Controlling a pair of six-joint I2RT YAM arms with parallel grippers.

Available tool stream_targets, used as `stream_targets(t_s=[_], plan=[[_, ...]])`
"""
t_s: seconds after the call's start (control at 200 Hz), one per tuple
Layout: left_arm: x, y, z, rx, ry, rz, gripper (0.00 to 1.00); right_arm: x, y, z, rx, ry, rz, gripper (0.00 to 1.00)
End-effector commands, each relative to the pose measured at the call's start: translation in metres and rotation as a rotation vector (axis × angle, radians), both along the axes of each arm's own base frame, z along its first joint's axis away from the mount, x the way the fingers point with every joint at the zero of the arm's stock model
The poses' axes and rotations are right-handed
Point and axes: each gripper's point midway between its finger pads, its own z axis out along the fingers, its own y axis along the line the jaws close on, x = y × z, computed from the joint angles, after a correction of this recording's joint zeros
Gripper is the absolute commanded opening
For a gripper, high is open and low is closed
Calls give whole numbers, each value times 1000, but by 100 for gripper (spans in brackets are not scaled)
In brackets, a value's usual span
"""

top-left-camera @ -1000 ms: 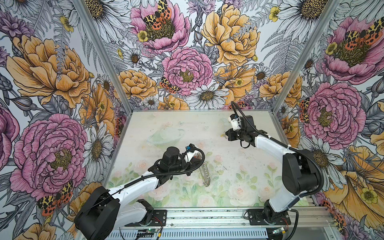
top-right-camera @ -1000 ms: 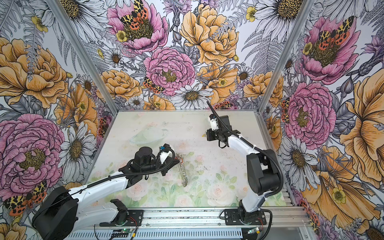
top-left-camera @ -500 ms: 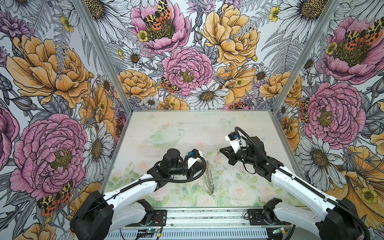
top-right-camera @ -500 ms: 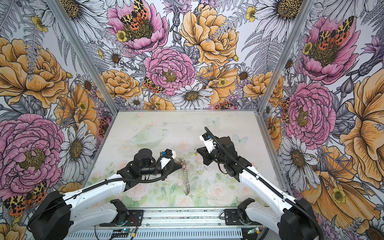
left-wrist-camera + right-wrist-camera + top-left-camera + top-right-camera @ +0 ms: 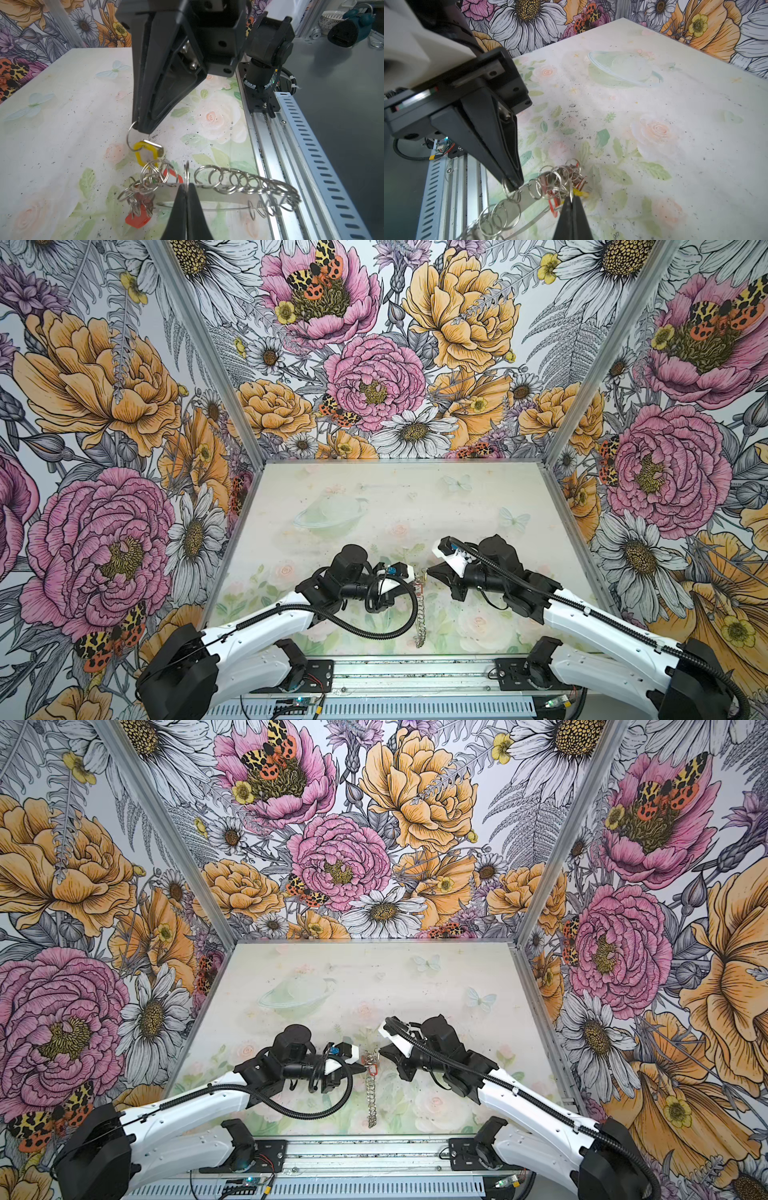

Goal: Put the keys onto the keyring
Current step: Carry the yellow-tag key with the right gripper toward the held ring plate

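At table [image 5: 62, 104] mid-front, left gripper [image 5: 185, 187] is clamped on the keyring [image 5: 218, 196] hoop, edge-on in both top views, long axis running from front rail [image 5: 270, 155] toward table centre; right gripper [image 5: 143, 129], shut, seems to pinch the yellow-tagged key [image 5: 146, 152] by 1 split ring [image 5: 128, 137], just beside hoop's far-end ring cluster.

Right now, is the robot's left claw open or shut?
Shut: in its wrist view the left gripper presses its two black fingers together on the rim of the keyring, no gap between them.
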Motion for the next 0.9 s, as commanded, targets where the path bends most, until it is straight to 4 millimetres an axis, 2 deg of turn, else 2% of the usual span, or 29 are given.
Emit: stream_targets(t_s=[0.0,0.27,0.891], plan=[[-3,1,7,-15,-117,-46,0,-11,6,1,5,-39,68,0],[0,1,-11,39,-133,-46,0,-37,16,-8,-22,-99,181,0],[-12,-1,-12,23,-55,-107,0,-47,15,-1,25,-271,209,0]])
